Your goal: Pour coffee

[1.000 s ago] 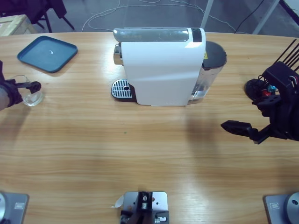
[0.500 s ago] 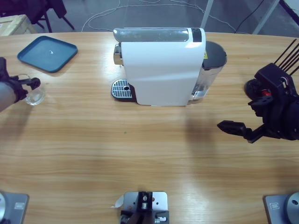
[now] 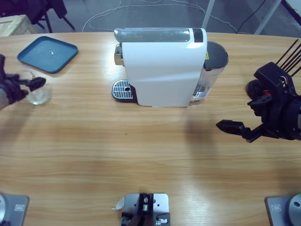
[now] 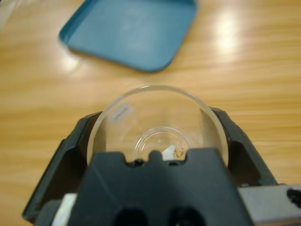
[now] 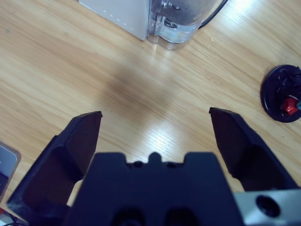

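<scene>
One small clear glass cup (image 4: 155, 136) is seen, clasped between the two black jaws of the left gripper (image 4: 155, 141) at the left edge of the long wooden counter (image 3: 141, 155). In the high view the same cup (image 3: 38, 95) is half covered by that gripper (image 3: 26, 87), whose arm is cut off by the picture's edge. Whether the cup rests on the counter or is lifted cannot be told. Only the left wrist view shows the inside of the cup: a white tag on its wall and a faint yellowish trace at the bottom, possibly the coffee (image 4: 178, 151), too slight to be sure of.

One flat blue square tray (image 3: 47, 53) lies on the counter just beyond the cup; in the left wrist view the tray (image 4: 131, 33) is cut off at the top.

One tall white capsule coffee machine (image 3: 162, 68) with a silver top is placed at the middle of the far side, with one round perforated drip grate (image 3: 122, 88) at its left foot and one clear water tank (image 3: 211, 70) at its right end. In the right wrist view only the machine's lower corner and the tank (image 5: 174, 21) are shown.

The right gripper (image 5: 155, 127) is held wide open over bare wood, nothing between its jaws; it is seen in the high view (image 3: 237, 129) at the right. One round black base (image 5: 281, 93) with a red part is cut off at the right edge of the right wrist view and partly hidden by the gripper in the high view.
</scene>
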Controlling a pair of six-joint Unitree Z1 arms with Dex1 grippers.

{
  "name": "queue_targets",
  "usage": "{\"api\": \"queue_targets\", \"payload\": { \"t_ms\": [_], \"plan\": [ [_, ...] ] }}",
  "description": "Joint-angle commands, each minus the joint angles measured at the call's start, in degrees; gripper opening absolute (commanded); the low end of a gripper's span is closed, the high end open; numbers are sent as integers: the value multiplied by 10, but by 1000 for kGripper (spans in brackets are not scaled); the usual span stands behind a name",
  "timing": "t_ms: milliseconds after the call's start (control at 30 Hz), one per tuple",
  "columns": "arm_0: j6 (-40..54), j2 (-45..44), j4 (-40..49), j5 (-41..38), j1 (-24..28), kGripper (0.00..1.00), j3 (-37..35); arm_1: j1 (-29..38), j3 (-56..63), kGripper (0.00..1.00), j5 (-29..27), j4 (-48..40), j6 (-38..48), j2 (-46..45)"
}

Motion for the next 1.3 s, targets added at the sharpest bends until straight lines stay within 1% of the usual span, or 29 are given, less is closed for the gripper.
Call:
{"api": "queue_targets", "payload": {
  "t_ms": [33,100,167,200,300,367,533,633,800,933,1167,1233,1300],
  "plan": [
    [125,-125,165,-251,2,0,-65,2,-29,1000,-45,72,-10,-69],
    [174,-134,264,-303,-1,0,-118,2,-34,1000,-47,98,-28,-115],
    [253,-139,344,-319,-1,0,-162,2,-34,1000,-58,126,-47,-165],
    [284,-143,371,-321,4,0,-178,2,-33,1000,-68,139,-53,-184],
    [360,-129,397,-390,32,0,-205,2,-18,1000,-84,160,-61,-216],
    [394,-96,399,-433,40,0,-220,2,-10,1000,-83,158,-61,-217],
    [464,14,396,-514,41,0,-289,2,-7,1000,-85,172,-59,-214],
    [475,71,359,-542,43,0,-299,2,-8,1000,-84,191,-58,-214],
    [473,138,321,-612,43,0,-309,2,-16,1000,-85,195,-56,-183],
    [468,164,262,-628,45,0,-315,2,-14,1000,-82,207,-55,-181],
    [466,193,259,-644,32,14,-346,2,-20,1000,-84,210,-53,-174],
    [467,198,258,-645,28,94,-350,2,-20,1000,-85,210,-52,-173],
    [467,201,258,-645,20,93,-354,2,-18,1000,-85,210,-52,-173]
  ]
}}
